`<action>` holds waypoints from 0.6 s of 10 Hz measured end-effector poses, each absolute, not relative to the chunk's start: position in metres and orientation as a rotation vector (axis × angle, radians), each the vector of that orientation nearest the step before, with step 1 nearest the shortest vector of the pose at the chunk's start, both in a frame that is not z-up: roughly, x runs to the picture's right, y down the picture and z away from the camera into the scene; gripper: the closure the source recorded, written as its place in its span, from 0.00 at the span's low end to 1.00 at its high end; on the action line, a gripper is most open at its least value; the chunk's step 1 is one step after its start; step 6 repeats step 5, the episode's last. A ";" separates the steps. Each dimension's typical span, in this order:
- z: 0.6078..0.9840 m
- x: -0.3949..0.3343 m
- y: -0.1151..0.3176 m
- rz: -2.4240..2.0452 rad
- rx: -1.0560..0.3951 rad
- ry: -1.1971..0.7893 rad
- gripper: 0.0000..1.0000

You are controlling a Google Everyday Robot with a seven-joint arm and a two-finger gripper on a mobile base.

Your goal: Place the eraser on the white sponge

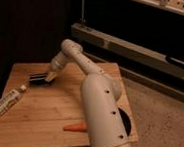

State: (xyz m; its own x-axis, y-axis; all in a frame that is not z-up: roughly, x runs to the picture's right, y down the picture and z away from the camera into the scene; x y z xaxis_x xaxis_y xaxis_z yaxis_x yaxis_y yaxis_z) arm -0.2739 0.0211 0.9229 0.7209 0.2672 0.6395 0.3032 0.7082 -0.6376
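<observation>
Arm (103,114): big white link, lower centre, reaching up-left over table
Orange item (74,127): near table (38,127) front edge, just left of arm
White oblong item (6,103): lower left, by table's left edge
Gripper (48,76): centre-left, at eraser's right end; claw state can't tell
Eraser (36,78): dark, on table, apart from white item
Metal rail (139,48): upper right, behind table

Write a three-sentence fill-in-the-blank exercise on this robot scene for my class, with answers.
1. The gripper is next to the dark rectangular eraser on a ____ table.
2. The tapered object near the robot's white arm is coloured ____.
3. The white oblong object at the table's edge has ____ lying on it.
Answers: wooden; orange; nothing.
</observation>
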 end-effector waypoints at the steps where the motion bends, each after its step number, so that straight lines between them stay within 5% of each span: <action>1: 0.924 -0.273 0.023 -0.016 -0.816 -0.806 0.24; 6: 0.923 -0.274 0.022 -0.010 -0.817 -0.824 0.20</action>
